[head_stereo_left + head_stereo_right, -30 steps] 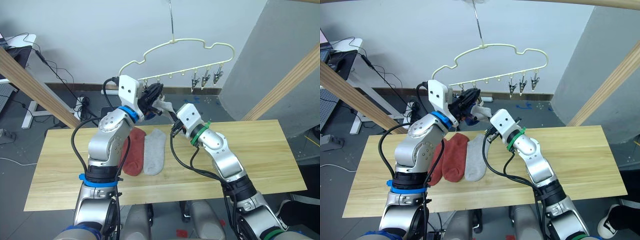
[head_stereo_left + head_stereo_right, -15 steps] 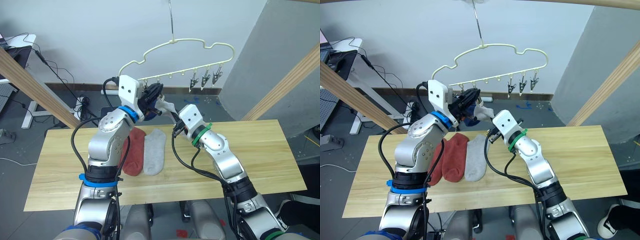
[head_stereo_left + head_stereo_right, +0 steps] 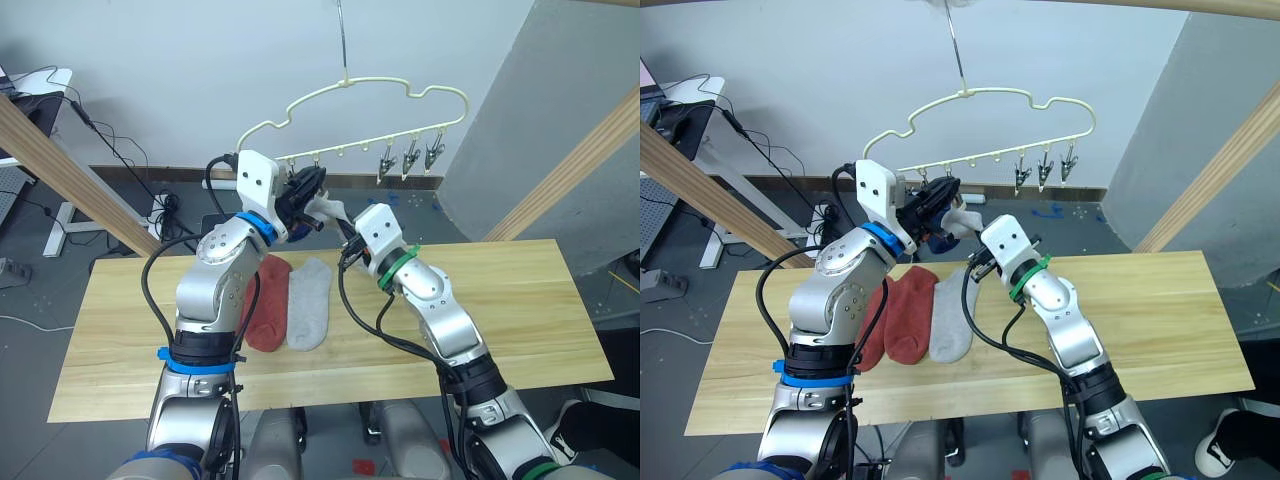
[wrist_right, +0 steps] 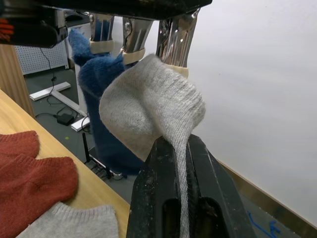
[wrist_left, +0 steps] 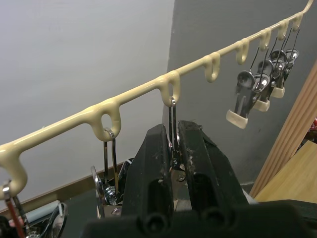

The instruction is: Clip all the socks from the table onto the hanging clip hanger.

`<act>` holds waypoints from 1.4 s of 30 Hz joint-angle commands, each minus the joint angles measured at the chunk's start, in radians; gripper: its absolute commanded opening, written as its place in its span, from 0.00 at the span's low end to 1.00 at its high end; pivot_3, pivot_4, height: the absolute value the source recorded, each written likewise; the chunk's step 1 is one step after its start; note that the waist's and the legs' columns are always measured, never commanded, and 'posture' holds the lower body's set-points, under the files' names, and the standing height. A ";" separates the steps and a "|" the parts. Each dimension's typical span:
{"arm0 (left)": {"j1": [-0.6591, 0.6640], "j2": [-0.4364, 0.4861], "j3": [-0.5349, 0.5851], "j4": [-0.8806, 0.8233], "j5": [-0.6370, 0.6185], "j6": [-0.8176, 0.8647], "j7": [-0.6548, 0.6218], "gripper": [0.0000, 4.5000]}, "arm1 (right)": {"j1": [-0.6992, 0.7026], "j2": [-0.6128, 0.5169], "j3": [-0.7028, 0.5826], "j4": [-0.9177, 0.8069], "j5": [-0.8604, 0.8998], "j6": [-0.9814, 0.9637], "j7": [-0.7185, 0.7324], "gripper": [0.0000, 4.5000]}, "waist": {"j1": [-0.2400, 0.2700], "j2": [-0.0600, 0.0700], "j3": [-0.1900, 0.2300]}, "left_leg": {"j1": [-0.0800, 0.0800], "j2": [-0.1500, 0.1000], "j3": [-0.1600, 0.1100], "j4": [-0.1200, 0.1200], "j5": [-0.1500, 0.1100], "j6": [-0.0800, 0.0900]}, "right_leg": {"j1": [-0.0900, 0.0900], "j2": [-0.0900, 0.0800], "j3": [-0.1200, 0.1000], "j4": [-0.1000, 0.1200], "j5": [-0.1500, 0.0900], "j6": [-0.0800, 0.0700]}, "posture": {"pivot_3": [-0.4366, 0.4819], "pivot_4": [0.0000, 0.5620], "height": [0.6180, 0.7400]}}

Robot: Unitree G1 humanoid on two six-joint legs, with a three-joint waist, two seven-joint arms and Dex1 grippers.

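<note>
Right now the table (image 3: 520, 320), light planks, carries three socks side by side near its left-middle: two rust-red socks (image 3: 902, 318) overlapping, and a grey sock on the table (image 3: 308, 303) touching the nearer red one. Above and behind it hangs the clip hanger (image 3: 360, 100), cream wire with a wavy top, its free metal clips (image 3: 408, 158) bunched toward the right end.

Left gripper (image 5: 172, 148) is clenched on the handles of one clip just under a hanger loop, fingers almost meeting around it; judging by that, it is pinching or steadying the clip for loading. Right gripper (image 4: 182, 163) is clamped on a grey sock (image 4: 151, 106), fabric pinched between the black fingers, the cuff end bulging up right against the cream-tipped clip. Blue socks (image 4: 101, 94) already hang from the neighbouring clips just beside it.

Handling guess: socks are light, soft knit, floppy, not slippery and not fragile; they sag and fold wherever unsupported. Best hold is close to the cuff edge so a short stiffened bit of fabric sticks out to feed between the clip tips. Clip is small, springy metal on a swinging wire, so the hanger will likely sway if pushed; a hold on the clip body seems needed.
</note>
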 commanded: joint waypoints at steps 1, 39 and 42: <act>0.012 0.003 -0.008 -0.026 0.001 0.011 0.007 0.00 | -0.013 0.008 -0.009 -0.042 0.015 -0.010 -0.002 0.00 | 0.000 0.000 0.000 | 0.000 0.000 0.000 0.000 0.000 0.000 | 0.000 0.000 0.000 0.000 0.000 0.000 | 0.32 0.57 1.00; 0.155 0.155 -0.052 -0.181 -0.022 -0.010 -0.167 0.73 | 0.082 -0.106 -0.009 -0.213 0.052 0.110 0.093 0.71 | 0.003 0.000 0.000 | -0.001 0.000 0.000 0.000 0.000 0.000 | 0.000 0.000 0.000 0.000 0.000 0.000 | 0.32 0.52 1.00; 0.197 0.203 -0.073 -0.197 0.003 -0.077 -0.230 0.73 | 0.112 -0.142 -0.055 -0.336 0.086 0.187 0.104 0.71 | 0.001 0.000 -0.001 | 0.000 0.000 0.000 0.000 0.000 0.000 | 0.000 0.000 0.000 0.000 0.000 0.000 | 0.32 0.49 1.00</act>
